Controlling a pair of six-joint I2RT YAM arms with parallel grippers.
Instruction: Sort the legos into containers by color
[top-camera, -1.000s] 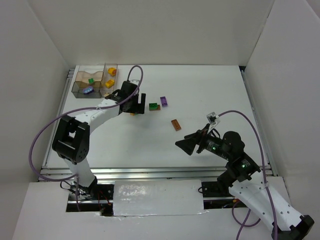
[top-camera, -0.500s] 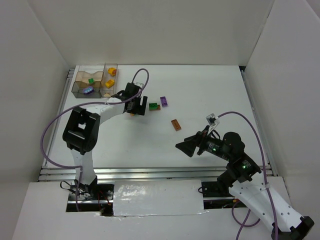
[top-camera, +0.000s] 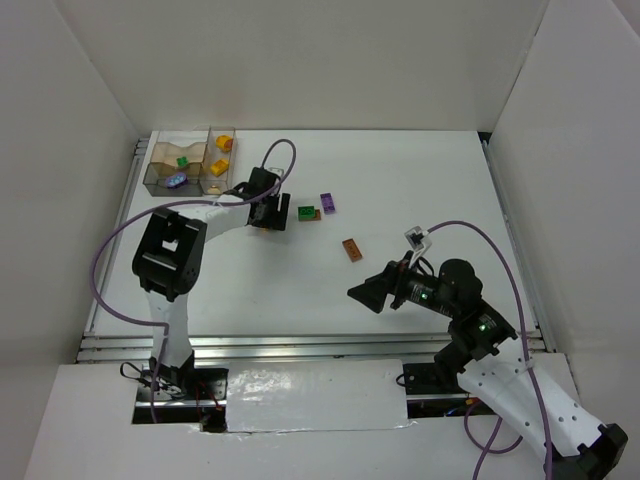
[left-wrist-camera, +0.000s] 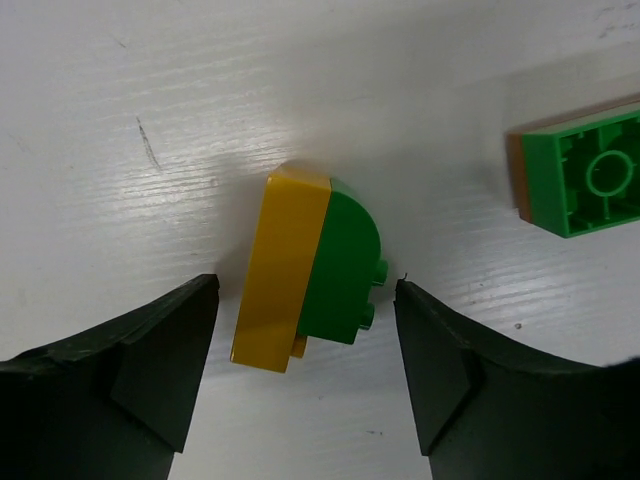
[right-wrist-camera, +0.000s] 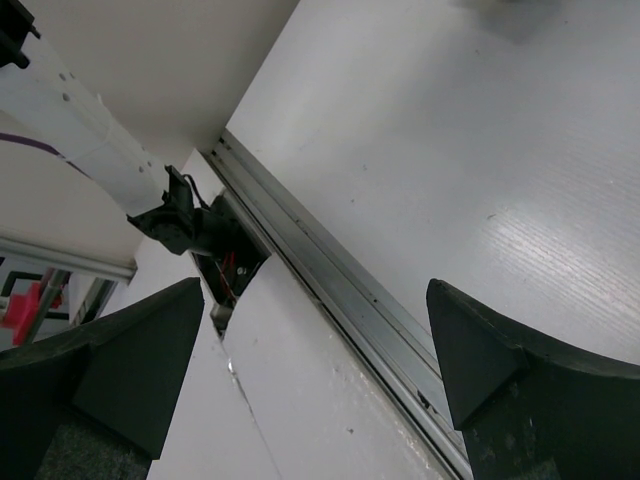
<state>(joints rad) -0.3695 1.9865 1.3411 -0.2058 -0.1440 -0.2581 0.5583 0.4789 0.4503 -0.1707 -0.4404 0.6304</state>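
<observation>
Parked nearest, black right gripper spread wide, empty. Mid-table, black left gripper now lowered, jaws narrowing around the joined yellow-and-green plastic brick — flanking, not yet pinching — pickup likely next. Beyond, smoky clear plastic containers waiting.

Robot lab: white enclosure walls, aluminium rail.

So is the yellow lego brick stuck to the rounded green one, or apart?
Stuck together: the left wrist view shows the yellow lego brick flush against the rounded green brick, no gap.
</observation>
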